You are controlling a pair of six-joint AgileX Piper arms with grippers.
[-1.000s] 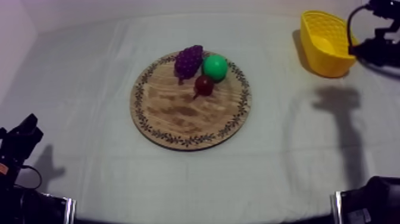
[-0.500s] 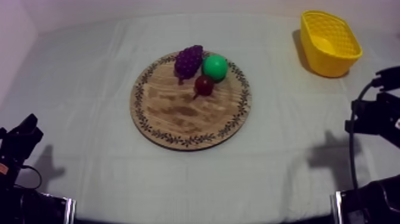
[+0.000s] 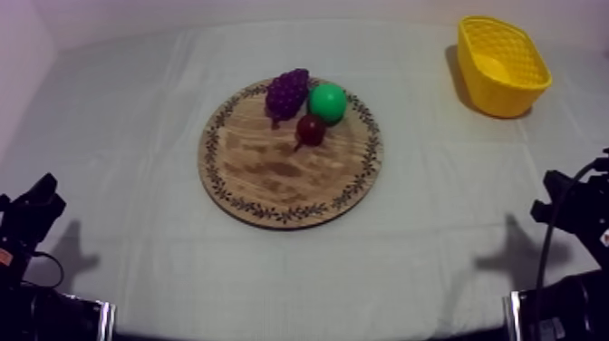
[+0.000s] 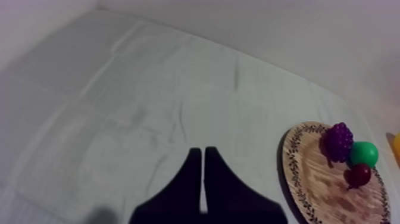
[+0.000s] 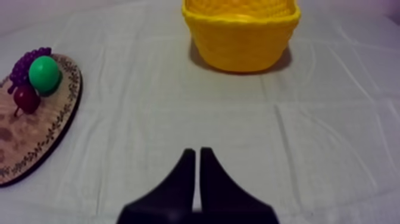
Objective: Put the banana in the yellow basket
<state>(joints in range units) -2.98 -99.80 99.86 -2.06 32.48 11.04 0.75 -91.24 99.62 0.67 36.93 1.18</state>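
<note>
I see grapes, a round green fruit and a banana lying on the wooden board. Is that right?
Not quite, the last fruit you named is wrong. The third thing on the wooden board is a small red fruit. The top view shows it lying beside the bunch of grapes and the round green fruit. The rest of what you said is right.

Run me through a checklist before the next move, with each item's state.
1. No banana on the wooden board, which carries grapes, a green fruit and a small red fruit: ok.
2. The banana inside the yellow basket: cannot tell.
3. The basket upright, apart from the board: ok.
4. The left pincer shut on nothing: ok.
5. The right pincer shut on nothing, facing the basket: ok.
</note>
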